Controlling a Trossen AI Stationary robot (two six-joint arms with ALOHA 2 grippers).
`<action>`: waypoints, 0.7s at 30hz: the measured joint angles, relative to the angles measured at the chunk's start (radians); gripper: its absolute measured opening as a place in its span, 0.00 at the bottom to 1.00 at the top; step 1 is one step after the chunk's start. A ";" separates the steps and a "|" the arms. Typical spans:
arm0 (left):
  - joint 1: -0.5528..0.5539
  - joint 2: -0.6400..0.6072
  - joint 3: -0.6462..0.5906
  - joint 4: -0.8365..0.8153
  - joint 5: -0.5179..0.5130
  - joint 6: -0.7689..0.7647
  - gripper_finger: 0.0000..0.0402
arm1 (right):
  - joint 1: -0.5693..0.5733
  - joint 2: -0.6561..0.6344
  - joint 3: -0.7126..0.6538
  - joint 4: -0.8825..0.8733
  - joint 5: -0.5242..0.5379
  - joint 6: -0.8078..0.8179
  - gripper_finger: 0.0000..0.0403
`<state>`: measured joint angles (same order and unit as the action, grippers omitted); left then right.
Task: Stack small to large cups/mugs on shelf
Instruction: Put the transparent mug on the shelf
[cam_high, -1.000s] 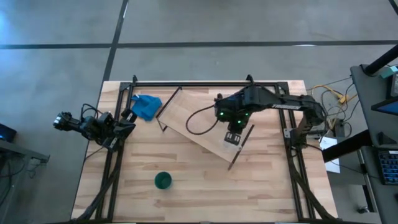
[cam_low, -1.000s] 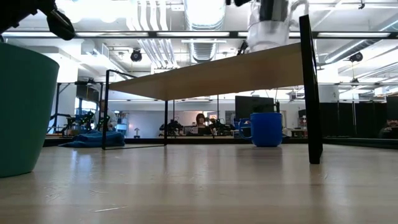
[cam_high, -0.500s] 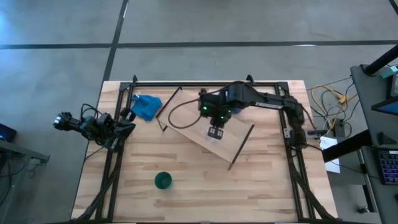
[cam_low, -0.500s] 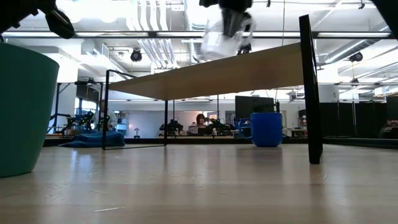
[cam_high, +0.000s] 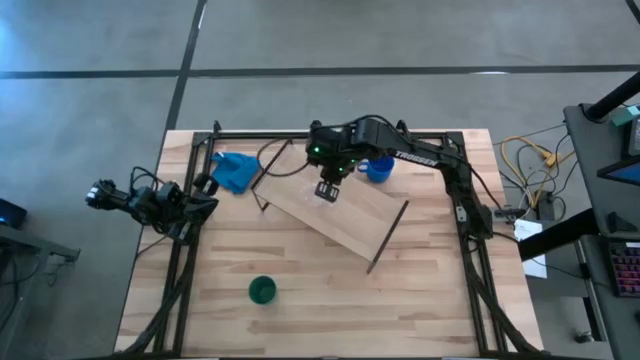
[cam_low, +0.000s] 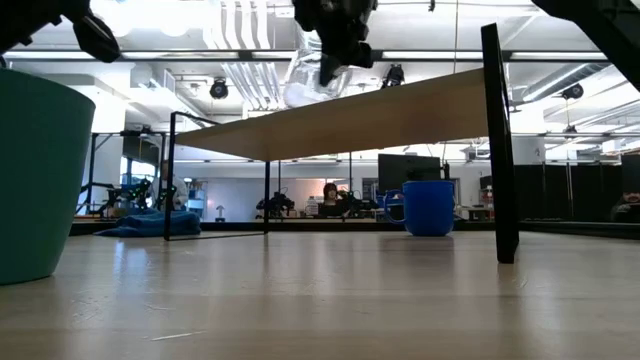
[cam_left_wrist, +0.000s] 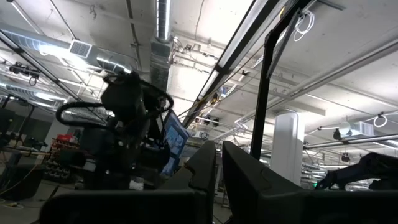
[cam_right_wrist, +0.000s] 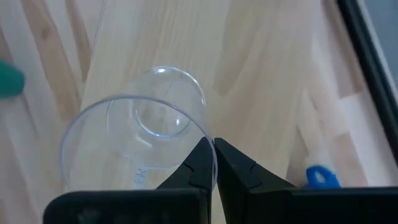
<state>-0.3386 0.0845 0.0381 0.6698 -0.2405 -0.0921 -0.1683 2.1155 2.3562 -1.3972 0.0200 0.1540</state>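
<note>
The clear glass cup (cam_right_wrist: 140, 134) is held by my right gripper (cam_right_wrist: 214, 163) above the far-left part of the light-wood shelf (cam_high: 350, 218); it also shows in the low view (cam_low: 308, 82) just over the plank (cam_low: 380, 115). The blue mug (cam_high: 378, 170) stands on the table behind the shelf. The dark green cup (cam_high: 262, 291) stands near the front edge, left of centre. My left gripper (cam_left_wrist: 217, 165) is shut and empty at the table's left edge (cam_high: 205, 186). My right gripper pinches the glass cup's rim (cam_right_wrist: 206, 138) between its two fingers, one finger inside the cup and one outside. The fingers come from above, pointing down. The cup hangs mouth up, a little tilted; whether its base touches the plank I cannot tell.
A blue cloth (cam_high: 235, 172) lies at the far left, beside the shelf's left rod frame (cam_high: 270, 175). The shelf lies slantwise across the table's middle. Dark frame rails (cam_high: 300, 135) run along the table's far and side edges. Open tabletop lies along the near edge, right of the green cup.
My right gripper has carried the glass cup along the shelf from its near-right end toward the table's far-left, staying shut on it. The arm no longer covers the blue mug.
</note>
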 joint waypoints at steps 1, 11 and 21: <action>0.000 0.000 0.000 -0.004 0.000 0.000 0.04 | -0.004 0.000 0.000 0.018 0.000 -0.001 0.02; 0.000 0.000 -0.001 -0.007 0.000 0.001 0.04 | -0.019 0.003 0.000 0.101 -0.053 -0.054 0.02; 0.000 0.000 -0.003 -0.006 0.000 0.000 0.04 | -0.045 0.040 -0.002 0.119 -0.053 -0.050 0.02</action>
<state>-0.3386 0.0845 0.0349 0.6636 -0.2405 -0.0919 -0.2134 2.1559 2.3547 -1.2785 -0.0334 0.1043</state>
